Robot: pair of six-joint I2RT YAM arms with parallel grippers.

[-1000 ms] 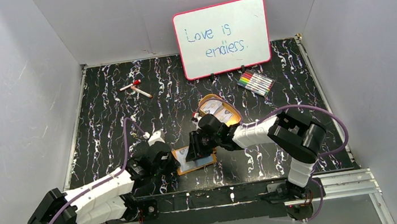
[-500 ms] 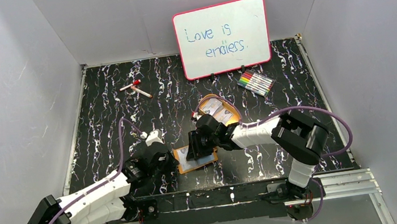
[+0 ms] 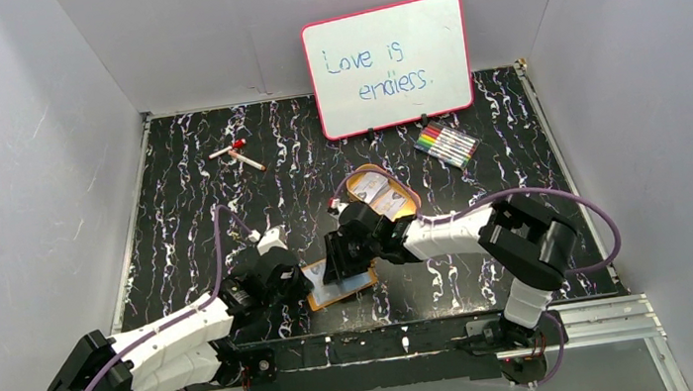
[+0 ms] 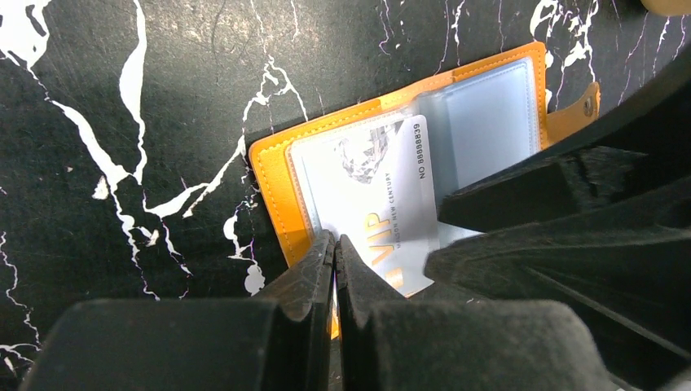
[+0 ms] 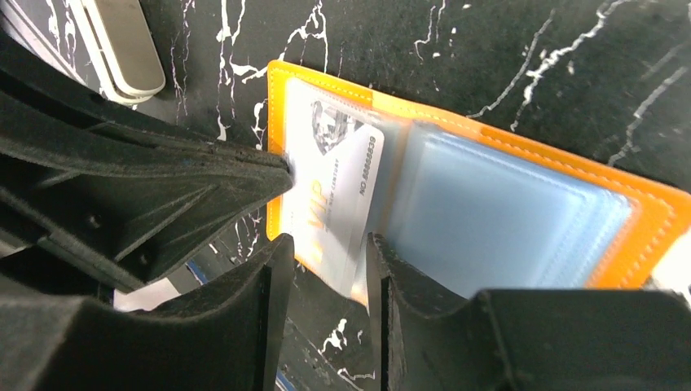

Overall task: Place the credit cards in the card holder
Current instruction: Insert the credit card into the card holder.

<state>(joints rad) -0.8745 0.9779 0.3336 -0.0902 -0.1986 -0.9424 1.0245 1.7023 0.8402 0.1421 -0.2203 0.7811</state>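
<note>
The tan-orange card holder [image 3: 358, 282] lies open on the table, its pale blue pockets [image 4: 489, 122] facing up. A white VIP credit card [image 4: 383, 187] lies part way into its left pocket and also shows in the right wrist view [image 5: 338, 187]. My left gripper [image 4: 335, 243] is shut, its tips pressing on the holder's left edge [image 4: 273, 179] beside the card. My right gripper [image 5: 324, 248] is open, with the card's near end between its fingers. In the top view the left gripper [image 3: 305, 275] and the right gripper [image 3: 336, 265] meet over the holder. More cards [image 3: 374, 188] lie in the oval tin.
The oval orange tin tray [image 3: 410, 203] sits just behind the holder. A whiteboard [image 3: 387, 64] leans on the back wall, with a set of coloured markers [image 3: 446, 145] at its right. A red-capped marker [image 3: 236, 153] lies at the back left.
The right gripper has edged slightly left over the holder. The left arm dipped back and returned, its gripper still at the holder's left edge.
</note>
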